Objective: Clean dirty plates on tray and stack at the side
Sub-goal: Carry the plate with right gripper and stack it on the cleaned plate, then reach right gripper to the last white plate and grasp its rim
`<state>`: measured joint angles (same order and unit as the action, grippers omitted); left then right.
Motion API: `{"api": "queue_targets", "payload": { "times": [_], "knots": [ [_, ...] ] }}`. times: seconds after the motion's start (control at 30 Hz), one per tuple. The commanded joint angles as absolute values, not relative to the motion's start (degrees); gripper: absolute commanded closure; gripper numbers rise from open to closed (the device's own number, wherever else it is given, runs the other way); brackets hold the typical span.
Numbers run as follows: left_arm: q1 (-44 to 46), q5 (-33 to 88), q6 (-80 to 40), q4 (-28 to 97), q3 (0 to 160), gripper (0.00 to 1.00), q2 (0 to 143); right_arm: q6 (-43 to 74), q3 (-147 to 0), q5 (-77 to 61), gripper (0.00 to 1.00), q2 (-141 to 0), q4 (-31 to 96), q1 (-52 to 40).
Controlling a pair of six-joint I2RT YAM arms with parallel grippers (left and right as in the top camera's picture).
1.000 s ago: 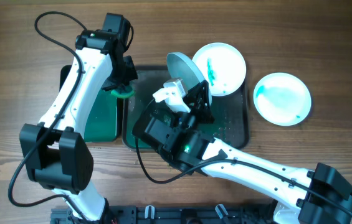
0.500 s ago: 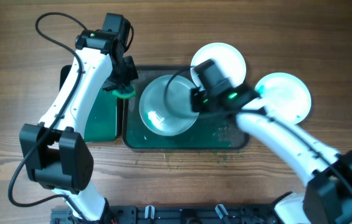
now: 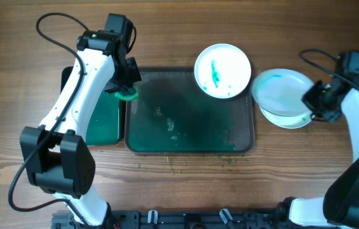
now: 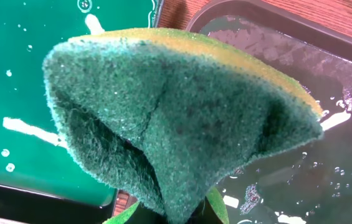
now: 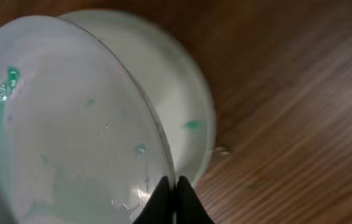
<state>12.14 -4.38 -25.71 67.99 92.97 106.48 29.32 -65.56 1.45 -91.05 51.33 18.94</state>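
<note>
My left gripper (image 3: 124,93) is shut on a green and yellow sponge (image 4: 176,118) and holds it over the gap between the green basin (image 3: 103,121) and the dark tray (image 3: 243,137). A white plate with green smears (image 3: 223,70) lies at the tray's back right corner. My right gripper (image 3: 311,102) is shut on the rim of a green-smeared plate (image 3: 281,91) and holds it tilted over another plate (image 3: 293,119) on the table right of the tray. In the right wrist view the held plate (image 5: 70,124) is pinched between the fingers (image 5: 171,186), just above the lower plate (image 5: 188,118).
The tray floor is wet with small specks. Green crumbs lie on the wooden table (image 3: 185,165) in front of the tray. The green basin holds soapy water (image 4: 14,74).
My right arm has carried the plate from the middle of the tray to the right, over the plate beside the tray. The left arm and sponge have not moved.
</note>
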Motion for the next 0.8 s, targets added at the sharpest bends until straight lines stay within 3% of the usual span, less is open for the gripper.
{"api": "queue_targets", "payload": {
  "times": [0.0, 0.17, 0.27, 0.37, 0.5, 0.77],
  "knots": [
    [12.1, -3.9, -24.6, 68.0, 93.6, 0.96, 106.2, 30.4, -61.4, 8.1, 0.96, -89.5, 48.4, 19.9],
    [12.1, -3.9, -24.6, 68.0, 93.6, 0.96, 106.2, 29.8, -56.1, 7.5, 0.94, -89.6, 41.0, 19.5],
    [12.1, -3.9, -24.6, 68.0, 93.6, 0.96, 106.2, 26.7, -55.5, 5.4, 0.69, -89.6, 40.7, 19.5],
    [12.1, -3.9, -24.6, 68.0, 93.6, 0.96, 106.2, 21.2, -57.1, -1.5, 0.57, -89.6, 41.1, 19.5],
    [12.1, -3.9, -24.6, 67.9, 93.6, 0.96, 106.2, 13.3, -61.0, -20.0, 0.53, -89.6, 39.6, 18.8],
    [12.1, -3.9, -24.6, 67.6, 93.6, 0.96, 106.2, 15.4, -62.8, -15.2, 0.47, -92.9, 27.0, 2.8]
  ]
}}
